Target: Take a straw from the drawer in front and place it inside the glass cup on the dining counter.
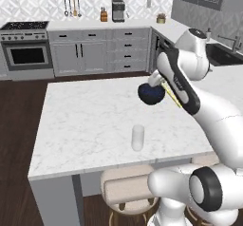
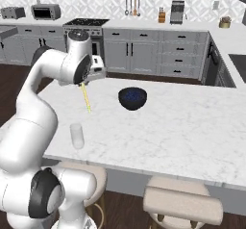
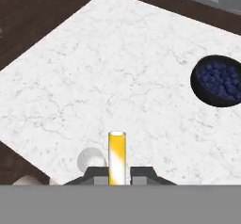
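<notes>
My gripper [image 2: 84,83] is shut on the pale yellow straw [image 2: 86,98], which hangs tilted below the hand above the dining counter [image 2: 182,127]. The glass cup [image 2: 76,135] stands upright near the counter's front edge, lower than the straw's tip and a little to one side of it. From the left base view, the straw [image 1: 172,96] slants down from the gripper [image 1: 163,83], and the cup [image 1: 137,137] sits to its lower left. Along the hand, the straw [image 3: 116,155] rises between the fingertips [image 3: 99,173], with the cup's rim [image 3: 92,158] just left of it. The drawer is out of view.
A dark bowl of blueberries [image 2: 132,98] sits mid-counter, behind and beside the cup; it is also in the hand view [image 3: 219,79]. Cushioned stools [image 1: 128,187] tuck under the overhang. The stove [image 1: 26,49] and grey cabinets line the far wall.
</notes>
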